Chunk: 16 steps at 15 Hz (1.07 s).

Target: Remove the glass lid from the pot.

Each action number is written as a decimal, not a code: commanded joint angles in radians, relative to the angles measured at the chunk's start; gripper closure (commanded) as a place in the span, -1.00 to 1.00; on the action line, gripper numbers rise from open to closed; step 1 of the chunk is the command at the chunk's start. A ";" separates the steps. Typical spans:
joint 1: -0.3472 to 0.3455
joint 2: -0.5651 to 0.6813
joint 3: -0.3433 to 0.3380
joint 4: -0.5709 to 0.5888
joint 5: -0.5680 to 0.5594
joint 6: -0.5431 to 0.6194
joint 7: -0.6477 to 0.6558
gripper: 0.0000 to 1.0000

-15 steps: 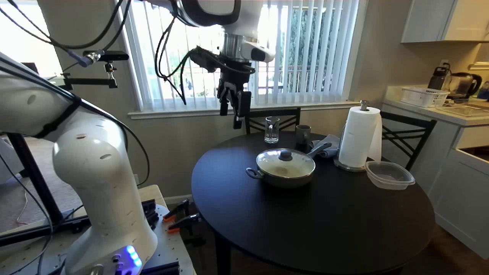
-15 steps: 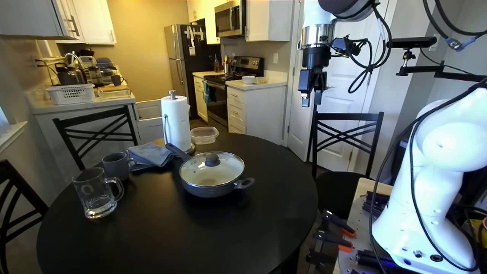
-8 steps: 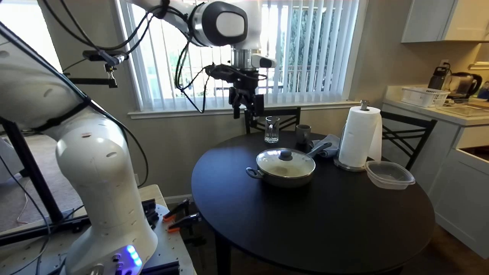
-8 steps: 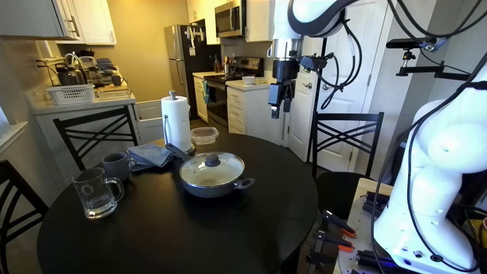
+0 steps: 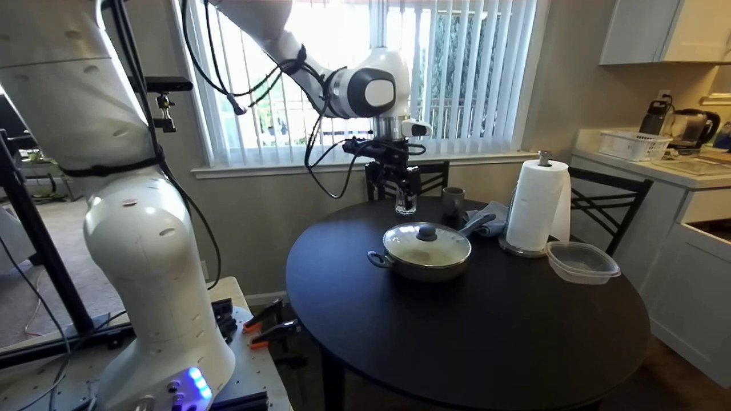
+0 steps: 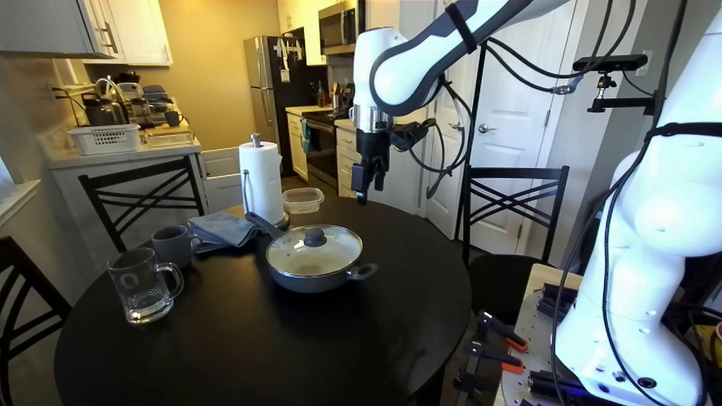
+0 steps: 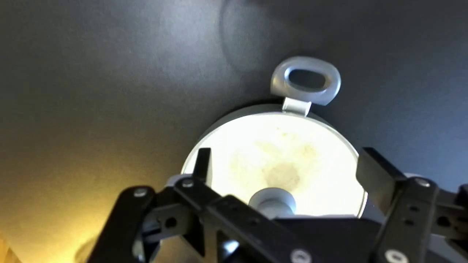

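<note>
As you look across the round black table [image 6: 214,355] in an exterior view, a handled clear glass mug [image 6: 141,287] stands nearest, a grey mug [image 6: 171,248] just behind it and a folded blue-grey cloth [image 6: 223,230] next; farther back a white paper towel roll [image 6: 260,183] stands upright, a shallow clear plastic container [image 6: 303,201] just beside it; your low, round, grey metal pot [image 6: 310,283] sits right of the mugs, its long handle [image 6: 264,224] reaching in near the cloth and roll; on the pot rests the round clear glass lid [image 6: 313,256] with metal rim and dark grey knob [image 6: 315,237], a pale, tan-blotched inside showing through; above the pot, toward its short loop handle [image 7: 309,96], your black gripper [image 7: 287,166] hangs apart from the lid, its two fingers spread wide; the wrist view shows the lid between them.
</note>
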 commanded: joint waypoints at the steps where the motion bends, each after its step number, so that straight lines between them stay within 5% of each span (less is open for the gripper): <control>1: 0.008 0.139 0.018 0.102 -0.037 0.084 0.045 -1.00; 16: 0.020 0.294 0.022 0.203 0.009 0.103 -0.028 -1.00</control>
